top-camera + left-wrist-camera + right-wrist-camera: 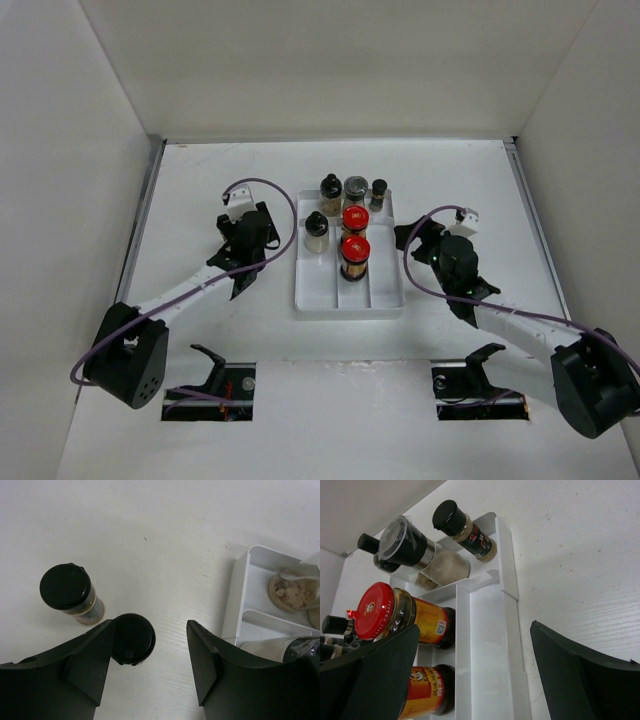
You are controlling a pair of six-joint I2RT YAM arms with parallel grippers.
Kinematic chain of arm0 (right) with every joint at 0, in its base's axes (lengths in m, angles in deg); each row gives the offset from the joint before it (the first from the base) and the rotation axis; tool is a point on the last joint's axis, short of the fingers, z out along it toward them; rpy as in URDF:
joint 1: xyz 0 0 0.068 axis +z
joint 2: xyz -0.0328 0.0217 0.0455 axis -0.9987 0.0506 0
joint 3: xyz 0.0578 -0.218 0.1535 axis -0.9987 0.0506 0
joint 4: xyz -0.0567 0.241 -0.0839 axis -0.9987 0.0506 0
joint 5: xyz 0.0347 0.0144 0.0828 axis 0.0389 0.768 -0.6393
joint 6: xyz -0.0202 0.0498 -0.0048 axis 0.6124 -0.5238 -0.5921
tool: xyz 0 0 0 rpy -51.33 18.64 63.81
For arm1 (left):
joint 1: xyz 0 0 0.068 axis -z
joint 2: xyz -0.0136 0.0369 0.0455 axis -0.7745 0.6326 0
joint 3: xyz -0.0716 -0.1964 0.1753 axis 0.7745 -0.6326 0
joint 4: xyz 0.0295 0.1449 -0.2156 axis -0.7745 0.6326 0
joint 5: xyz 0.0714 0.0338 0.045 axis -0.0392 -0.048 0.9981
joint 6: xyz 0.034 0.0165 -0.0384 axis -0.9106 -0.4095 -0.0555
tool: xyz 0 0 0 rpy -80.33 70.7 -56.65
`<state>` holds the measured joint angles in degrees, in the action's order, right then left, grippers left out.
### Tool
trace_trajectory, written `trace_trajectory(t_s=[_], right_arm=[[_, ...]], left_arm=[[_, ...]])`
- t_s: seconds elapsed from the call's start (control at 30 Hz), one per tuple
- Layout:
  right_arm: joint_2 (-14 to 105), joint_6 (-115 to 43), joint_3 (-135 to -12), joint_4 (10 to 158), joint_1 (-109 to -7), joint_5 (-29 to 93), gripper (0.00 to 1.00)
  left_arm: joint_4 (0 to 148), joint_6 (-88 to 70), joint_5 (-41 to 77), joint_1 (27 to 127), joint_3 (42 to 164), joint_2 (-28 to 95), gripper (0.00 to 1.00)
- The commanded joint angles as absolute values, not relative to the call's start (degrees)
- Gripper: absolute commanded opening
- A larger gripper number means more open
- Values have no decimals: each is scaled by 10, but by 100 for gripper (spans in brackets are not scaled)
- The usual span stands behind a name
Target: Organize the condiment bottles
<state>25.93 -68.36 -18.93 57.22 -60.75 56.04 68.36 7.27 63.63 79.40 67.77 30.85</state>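
Several condiment bottles stand in the white tray (385, 300): two amber ones with red caps (355, 219) (354, 250), a grey-lidded one (356, 188), and black-capped ones (331, 189) (378, 190) (316, 230). In the left wrist view two black-capped jars stand on the table left of the tray: one (67, 587) apart, one (133, 638) against my left finger's inner side. My left gripper (154, 635) (247, 240) is open above it. My right gripper (475, 630) (420, 240) is open and empty over the table just right of the tray, beside the red-capped bottles (385, 612).
White walls enclose the table on three sides. The tray's corner (235, 600) lies just right of my left gripper. Two cut-outs with the arms' bases sit at the near edge.
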Motion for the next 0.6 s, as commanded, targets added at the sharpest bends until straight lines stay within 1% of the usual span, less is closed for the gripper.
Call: trace_trajectory(t_s=[0.0, 0.07, 0.3, 0.37, 0.57], right_arm=[[257, -678, -212, 536, -602, 556, 99], [260, -678, -214, 536, -601, 556, 99], [262, -678, -214, 536, -600, 556, 99], [263, -678, -215, 536, -599, 555, 99], [260, -677, -214, 536, -599, 555, 99]], left_arm=[[669, 83, 635, 796, 655, 279, 59], [668, 85, 635, 799, 648, 262, 60], [682, 85, 639, 800, 638, 234, 59], [678, 85, 635, 798, 635, 241, 59], [673, 82, 636, 795, 650, 292, 54]])
